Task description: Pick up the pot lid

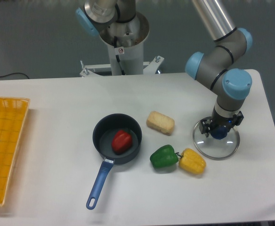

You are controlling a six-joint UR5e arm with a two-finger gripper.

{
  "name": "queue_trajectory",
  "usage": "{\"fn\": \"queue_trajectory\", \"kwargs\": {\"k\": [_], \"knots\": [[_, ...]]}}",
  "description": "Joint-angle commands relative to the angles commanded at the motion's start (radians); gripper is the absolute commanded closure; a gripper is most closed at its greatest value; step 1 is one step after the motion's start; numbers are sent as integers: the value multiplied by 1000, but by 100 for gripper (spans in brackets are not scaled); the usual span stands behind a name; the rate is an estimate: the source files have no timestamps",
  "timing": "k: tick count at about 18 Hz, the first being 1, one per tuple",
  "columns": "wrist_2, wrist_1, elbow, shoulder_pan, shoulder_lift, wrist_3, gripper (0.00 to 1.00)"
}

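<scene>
The fingers on our gripper (219, 133) are open, with the pot lid (226, 150) directly beneath them.

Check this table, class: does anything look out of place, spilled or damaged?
Nothing spilled or damaged. The pot lid lies flat on the table, away from the pot, with the end effector over its middle.

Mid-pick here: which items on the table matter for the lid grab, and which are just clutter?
In the job: pot lid; end effector directly over it.

Lying about: blue pan; red pepper inside it; bread piece; green pepper; yellow pepper; yellow basket.
</scene>
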Motion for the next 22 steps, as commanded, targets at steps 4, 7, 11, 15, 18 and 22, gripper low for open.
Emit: {"fn": "queue_trajectory", "kwargs": {"k": [4,7,11,15,18,22], "knots": [[0,0,-2,0,5,0,26],[0,0,0,0,6,0,26],[0,0,0,-2,6,0,26],[0,-2,3,-2,6,0,26],[0,-2,5,-2,6,-2,28],[0,-2,5,0,17,-5,31]]}}
